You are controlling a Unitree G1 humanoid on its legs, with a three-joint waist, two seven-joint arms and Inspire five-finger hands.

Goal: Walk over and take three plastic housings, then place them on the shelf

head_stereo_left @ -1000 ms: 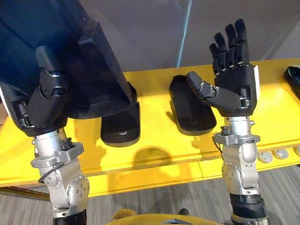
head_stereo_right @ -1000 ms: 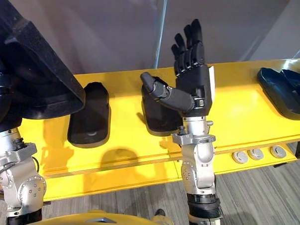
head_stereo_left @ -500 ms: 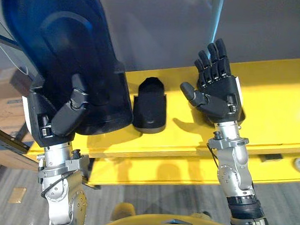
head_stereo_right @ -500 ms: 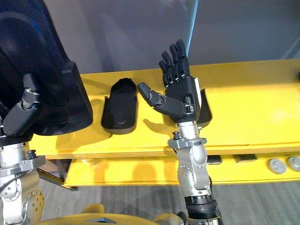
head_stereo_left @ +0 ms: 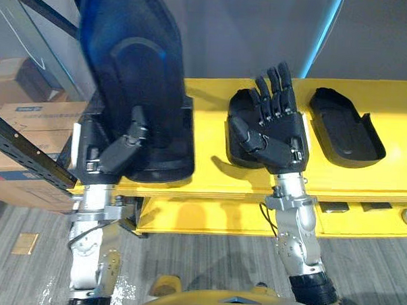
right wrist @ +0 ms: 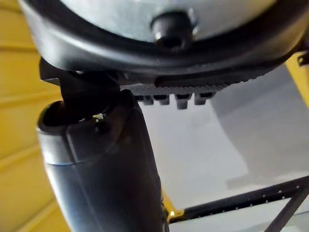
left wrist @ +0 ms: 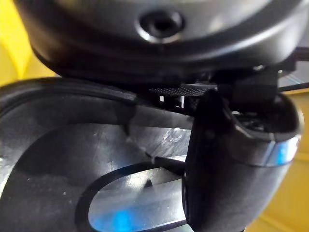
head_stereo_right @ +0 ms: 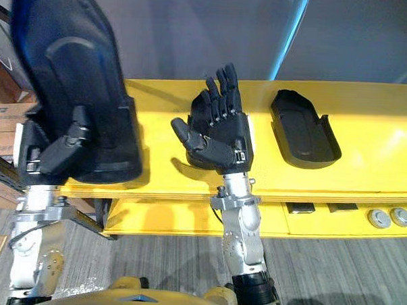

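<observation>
Both eye views look steeply down from our head, sharing the yellow table (head_stereo_left: 364, 180); wrist views hug left hand (left wrist: 227, 183) and right hand (right wrist: 106, 169), apparently facing along thumbs.

I take the yellow workbench (head_stereo_left: 391, 181) as the reference. Behind it I see a plain grey wall (head_stereo_left: 222, 32), crossed by one pale blue upright strip (head_stereo_left: 328, 29). Below the bench's front edge runs a lower yellow ledge (head_stereo_right: 167, 218). It carries two dark rectangular slots (head_stereo_right: 301, 208) and, toward its right end, two round silver discs (head_stereo_right: 378, 216). In front of the bench, the floor (head_stereo_left: 205, 261) is grey wood-grain plank. At the bench's left end stands a dark metal rack (head_stereo_left: 21, 151) with perforated beams. Cardboard boxes (head_stereo_left: 29, 111) show past its slanted beam. Lighting is even, with soft shadows on the bench top.
</observation>
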